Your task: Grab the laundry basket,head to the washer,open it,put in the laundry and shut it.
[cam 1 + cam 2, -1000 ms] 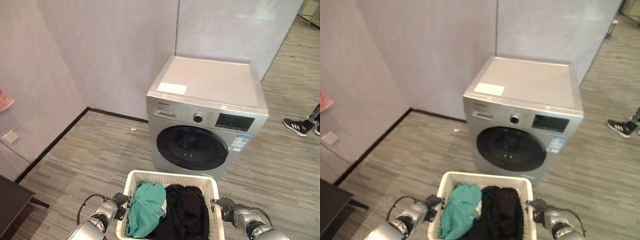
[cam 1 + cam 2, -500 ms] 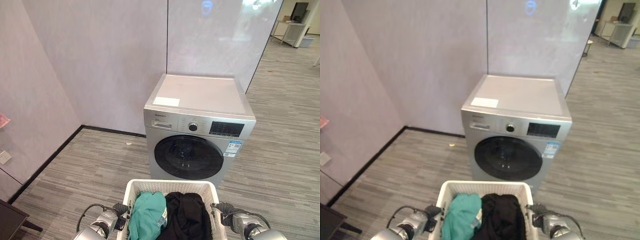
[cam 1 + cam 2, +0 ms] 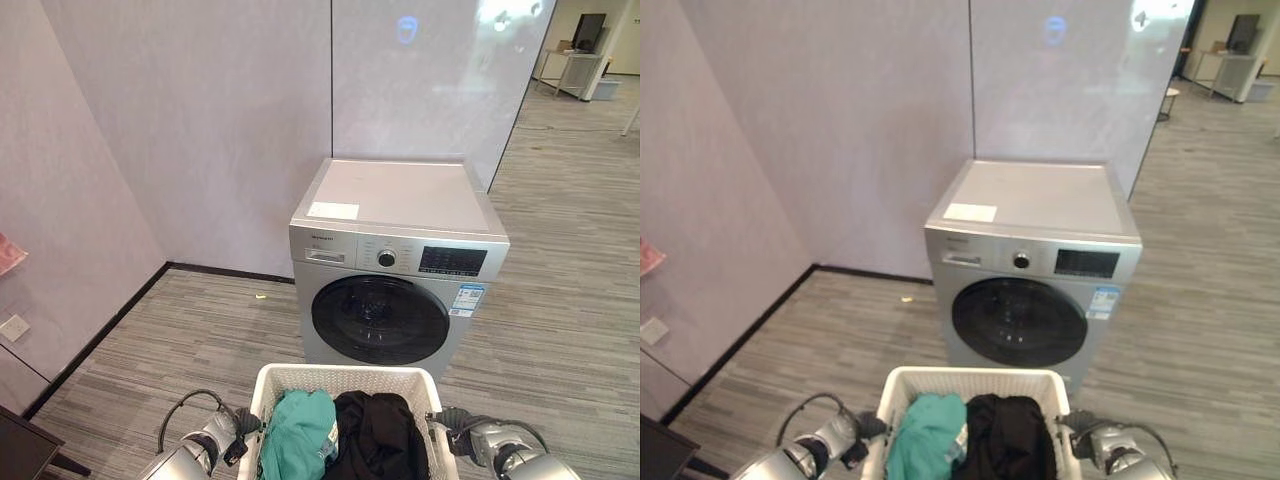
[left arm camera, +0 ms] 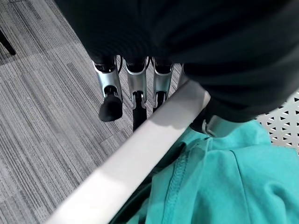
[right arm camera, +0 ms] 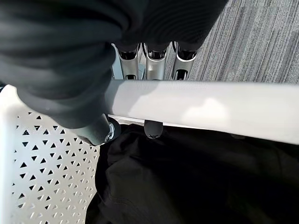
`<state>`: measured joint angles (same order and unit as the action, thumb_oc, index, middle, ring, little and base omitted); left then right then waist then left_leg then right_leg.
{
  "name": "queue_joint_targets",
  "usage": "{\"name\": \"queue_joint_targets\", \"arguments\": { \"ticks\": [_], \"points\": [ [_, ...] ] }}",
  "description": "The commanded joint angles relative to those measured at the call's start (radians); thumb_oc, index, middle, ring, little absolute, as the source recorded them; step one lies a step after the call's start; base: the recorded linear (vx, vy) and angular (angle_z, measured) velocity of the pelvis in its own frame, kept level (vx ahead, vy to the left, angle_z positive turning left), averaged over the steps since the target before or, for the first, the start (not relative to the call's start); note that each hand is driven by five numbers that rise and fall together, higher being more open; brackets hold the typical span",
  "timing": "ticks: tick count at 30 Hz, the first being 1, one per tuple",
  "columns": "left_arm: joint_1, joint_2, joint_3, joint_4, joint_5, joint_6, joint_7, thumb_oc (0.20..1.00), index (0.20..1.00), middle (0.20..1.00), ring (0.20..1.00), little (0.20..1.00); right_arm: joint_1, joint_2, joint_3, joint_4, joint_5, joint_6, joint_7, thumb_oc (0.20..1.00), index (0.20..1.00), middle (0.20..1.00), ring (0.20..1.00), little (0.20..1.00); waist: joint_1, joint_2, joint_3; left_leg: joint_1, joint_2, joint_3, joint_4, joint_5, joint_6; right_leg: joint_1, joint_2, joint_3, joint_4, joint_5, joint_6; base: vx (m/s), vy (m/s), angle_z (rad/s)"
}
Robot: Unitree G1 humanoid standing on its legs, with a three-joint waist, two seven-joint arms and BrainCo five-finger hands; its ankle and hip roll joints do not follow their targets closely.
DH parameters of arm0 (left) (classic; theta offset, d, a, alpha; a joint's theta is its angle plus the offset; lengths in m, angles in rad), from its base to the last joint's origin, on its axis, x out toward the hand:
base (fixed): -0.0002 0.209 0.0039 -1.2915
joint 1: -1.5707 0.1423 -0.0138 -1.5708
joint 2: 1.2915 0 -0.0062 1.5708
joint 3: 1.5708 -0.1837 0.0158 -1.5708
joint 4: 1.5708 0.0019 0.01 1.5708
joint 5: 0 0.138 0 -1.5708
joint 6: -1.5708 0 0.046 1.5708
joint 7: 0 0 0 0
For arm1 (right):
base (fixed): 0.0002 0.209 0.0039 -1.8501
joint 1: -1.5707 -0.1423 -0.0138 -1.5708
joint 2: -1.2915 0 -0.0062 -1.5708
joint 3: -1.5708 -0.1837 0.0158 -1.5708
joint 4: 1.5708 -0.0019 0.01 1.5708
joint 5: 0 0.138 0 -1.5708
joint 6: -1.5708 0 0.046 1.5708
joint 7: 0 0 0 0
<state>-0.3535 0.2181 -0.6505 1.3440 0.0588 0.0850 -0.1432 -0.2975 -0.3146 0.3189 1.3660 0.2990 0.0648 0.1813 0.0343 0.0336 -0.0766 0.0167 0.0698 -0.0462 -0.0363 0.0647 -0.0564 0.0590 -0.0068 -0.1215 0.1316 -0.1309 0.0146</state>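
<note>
A white perforated laundry basket (image 3: 345, 378) hangs low in front of me, holding a teal garment (image 3: 300, 430) and a black garment (image 3: 380, 435). My left hand (image 3: 228, 432) is shut on its left rim (image 4: 140, 154), fingers (image 4: 135, 88) below the rim and thumb inside by the teal cloth (image 4: 219, 186). My right hand (image 3: 462, 428) is shut on the right rim (image 5: 201, 109), fingers (image 5: 154, 65) outside and thumb over the black cloth (image 5: 196, 177). A silver front-loading washer (image 3: 400, 200) stands just beyond the basket against the wall. Its round dark door (image 3: 380, 320) is closed.
Pale walls with a black baseboard (image 3: 100, 335) close off the left and back. A dark table corner (image 3: 20, 445) sits at the lower left. A small yellow scrap (image 3: 261, 296) lies on the striped grey floor. Open floor runs off to the right of the washer.
The whole picture has shifted as the camera moved, and more of the wall above the washer shows. A person's shoe at the right edge has left the picture. Both hands still hold the basket.
</note>
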Motion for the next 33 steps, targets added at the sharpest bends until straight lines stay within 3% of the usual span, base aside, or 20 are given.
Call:
{"name": "queue_joint_targets", "arguments": {
  "ticks": [1, 13, 22, 28, 29, 33],
  "points": [
    [-0.032, -0.066, 0.014, 0.090, 0.034, -0.011, -0.069, 0.200, 0.200, 0.200, 0.200, 0.200, 0.069, 0.099, 0.118, 0.080, -0.053, 0.052, 0.133, 0.200, 0.200, 0.200, 0.200, 0.200, 0.022, -0.055, 0.037, -0.006, -0.052, -0.065, -0.028, -0.010, 0.037, 0.047, -0.055, 0.106, -0.186, 0.135, 0.081, -0.06, 0.028, 0.01],
    [0.007, -0.076, 0.039, 0.091, -0.012, -0.020, -0.068, 0.200, 0.200, 0.200, 0.200, 0.200, 0.094, 0.147, 0.155, 0.048, -0.042, 0.039, 0.129, 0.200, 0.200, 0.200, 0.200, 0.200, 0.021, -0.048, 0.034, -0.003, -0.052, -0.072, -0.028, -0.008, 0.036, 0.051, -0.062, 0.104, -0.190, 0.136, 0.078, -0.01, 0.006, 0.00],
    [-0.198, -0.002, -0.030, 0.042, -0.076, 0.017, -0.110, 0.200, 0.200, 0.200, 0.200, 0.200, -0.162, 0.051, 0.221, -0.010, -0.054, 0.084, 0.162, 0.200, 0.200, 0.200, 0.200, 0.200, 0.015, -0.049, 0.021, -0.003, -0.046, -0.067, -0.035, 0.003, 0.029, 0.049, -0.061, 0.107, -0.192, 0.143, 0.081, -0.01, 0.001, 0.00],
    [-0.366, 0.126, -0.122, -0.030, -0.139, 0.043, -0.145, 0.200, 0.200, 0.200, 0.200, 0.200, -0.410, -0.023, 0.342, -0.124, -0.076, 0.143, 0.195, 0.200, 0.200, 0.200, 0.200, 0.200, 0.013, -0.045, 0.020, -0.011, -0.042, -0.060, -0.036, 0.015, 0.025, 0.039, -0.057, 0.110, -0.192, 0.155, 0.083, -0.04, 0.002, -0.01],
    [-0.397, 0.185, -0.154, -0.097, -0.183, 0.043, -0.159, 0.200, 0.200, 0.200, 0.200, 0.200, -0.455, -0.062, 0.375, -0.207, -0.063, 0.157, 0.207, 0.200, 0.200, 0.200, 0.200, 0.200, 0.010, -0.043, 0.024, -0.011, -0.041, -0.056, -0.038, 0.017, 0.023, 0.036, -0.057, 0.112, -0.193, 0.158, 0.083, -0.04, 0.008, -0.01],
    [-0.456, 0.284, -0.222, -0.229, -0.266, 0.039, -0.172, 0.200, 0.200, 0.200, 0.200, 0.200, -0.530, -0.126, 0.420, -0.290, -0.010, 0.170, 0.225, 0.200, 0.200, 0.200, 0.200, 0.200, 0.013, -0.042, 0.024, -0.015, -0.040, -0.055, -0.040, 0.022, 0.021, 0.037, -0.057, 0.106, -0.196, 0.161, 0.085, -0.02, 0.007, 0.00]
  ]
}}
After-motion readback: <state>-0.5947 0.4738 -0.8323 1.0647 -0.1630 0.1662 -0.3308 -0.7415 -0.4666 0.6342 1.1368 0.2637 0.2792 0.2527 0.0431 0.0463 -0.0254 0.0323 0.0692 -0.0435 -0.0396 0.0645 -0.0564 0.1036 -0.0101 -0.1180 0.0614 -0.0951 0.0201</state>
